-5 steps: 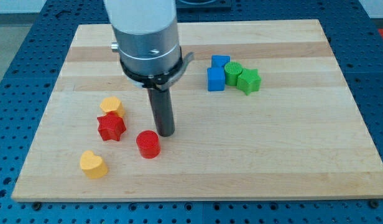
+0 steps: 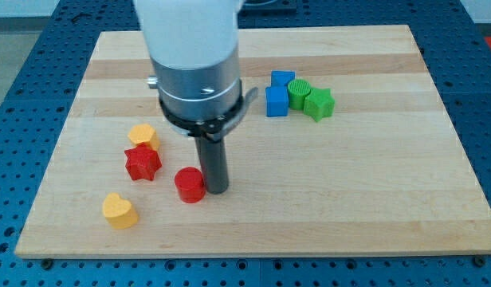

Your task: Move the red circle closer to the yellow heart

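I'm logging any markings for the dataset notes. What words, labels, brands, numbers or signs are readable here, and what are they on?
None: no readable text anywhere.
The wooden board, the red circle, the yellow heart and the other blocks are all plain.
The arm's metal collar above my tip shows no legible marking.

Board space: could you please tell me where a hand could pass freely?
Free: the view's right, below the blue and green blocks, and the top left corner. Crowded: lower left, where my tip meets the red circle near the yellow heart.
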Tool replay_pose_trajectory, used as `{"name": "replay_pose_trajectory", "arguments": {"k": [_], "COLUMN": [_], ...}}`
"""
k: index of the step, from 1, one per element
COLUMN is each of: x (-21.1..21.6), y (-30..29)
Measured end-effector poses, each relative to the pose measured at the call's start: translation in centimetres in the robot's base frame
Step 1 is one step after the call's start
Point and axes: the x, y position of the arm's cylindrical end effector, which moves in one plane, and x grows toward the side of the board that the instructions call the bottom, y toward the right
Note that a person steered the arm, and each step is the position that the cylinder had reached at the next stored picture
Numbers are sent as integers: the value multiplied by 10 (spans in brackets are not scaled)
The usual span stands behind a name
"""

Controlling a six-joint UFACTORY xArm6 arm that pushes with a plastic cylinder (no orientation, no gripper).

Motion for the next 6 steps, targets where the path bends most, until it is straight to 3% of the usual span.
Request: {"name": "replay_pose_trajectory", "arguments": {"k": [6], "x": [0], "y": [-50]}}
